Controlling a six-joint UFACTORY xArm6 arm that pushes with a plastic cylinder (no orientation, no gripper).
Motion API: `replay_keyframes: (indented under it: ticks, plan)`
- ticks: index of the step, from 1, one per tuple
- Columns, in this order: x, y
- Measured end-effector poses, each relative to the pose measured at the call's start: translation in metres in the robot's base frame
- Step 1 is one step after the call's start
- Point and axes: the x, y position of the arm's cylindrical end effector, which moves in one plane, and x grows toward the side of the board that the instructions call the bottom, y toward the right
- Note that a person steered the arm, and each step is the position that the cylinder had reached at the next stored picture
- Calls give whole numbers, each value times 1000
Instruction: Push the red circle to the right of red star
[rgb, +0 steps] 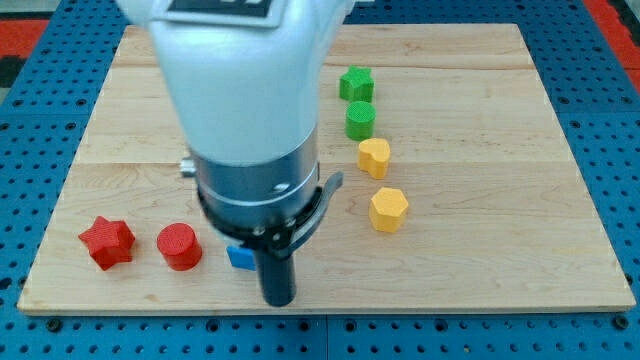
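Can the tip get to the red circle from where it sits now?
Probably yes. My tip sits at the view's bottom, right of the red circle. Only the small blue block lies between them, slightly higher; bare board below it leaves a path.

Seven coloured blocks sit on one wooden board (520, 150). Two are red: a red star (106, 242) near the board's bottom-left corner and a red circle (179, 246) just beside it. Two are green: a green star (355, 83) toward the top edge and a green circle (361, 120) just below it. Two are yellow: a yellow heart (374, 157) and a yellow hexagon (388, 209), mid-board. One is blue: a blue block (240, 257), partly hidden, near the bottom edge.
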Motion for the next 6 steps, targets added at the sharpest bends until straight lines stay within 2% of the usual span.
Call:
replay_keyframes:
  ticks: [2, 4, 6]
  plan:
    - [-61, -16]
    - [-41, -88]
    - [-38, -92]
